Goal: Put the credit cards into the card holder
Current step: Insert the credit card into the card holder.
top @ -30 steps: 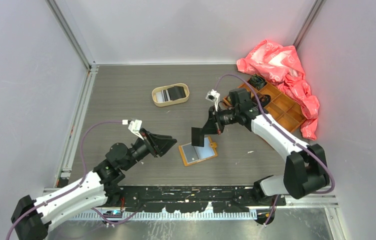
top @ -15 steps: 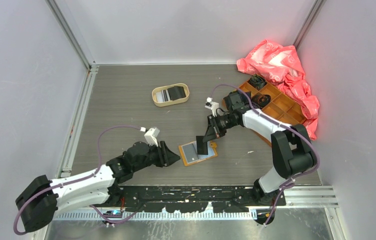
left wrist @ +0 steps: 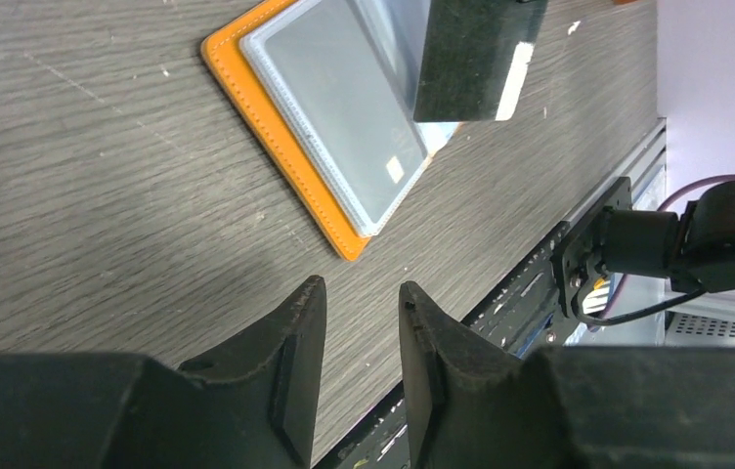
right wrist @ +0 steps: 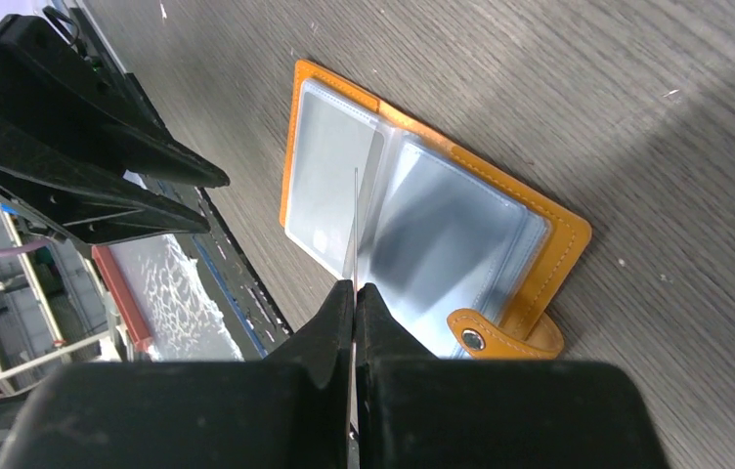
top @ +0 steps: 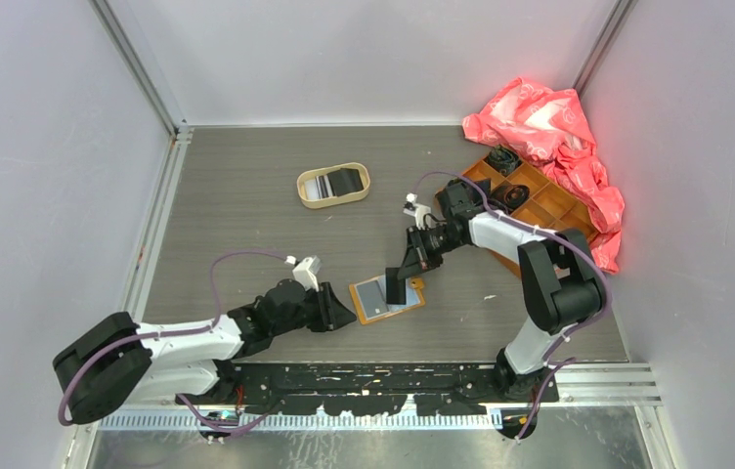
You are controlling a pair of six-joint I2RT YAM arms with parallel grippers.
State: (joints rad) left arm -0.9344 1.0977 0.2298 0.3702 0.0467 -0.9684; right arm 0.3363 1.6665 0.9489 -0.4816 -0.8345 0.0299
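**Black card pinched above the open card holder**

Nearest the arm bases, the left gripper (top: 346, 311) is seen low over the grey wood-grain surface (top: 246, 225), just beside the near-left corner of the holder. Its fingers (left wrist: 295, 391) are spread a little, and nothing is held between them. Just beyond, the small orange-tan leather card holder (top: 386, 298) is laid open and flat on the surface, with its clear plastic sleeves facing up. Above the sleeves, a thin flat black credit card (left wrist: 471, 59) is pinched by the right gripper (top: 398, 278), whose fingers are pressed together on it. The card is held at a slant over the sleeves, its broad face turned up; whether it touches them cannot be told. Farther back, several black and white cards are seen in an oval tan tray (top: 301, 188). At the far right, a large orange compartmented box (top: 549, 210) is partly covered by a crumpled pink plastic bag (top: 540, 122).
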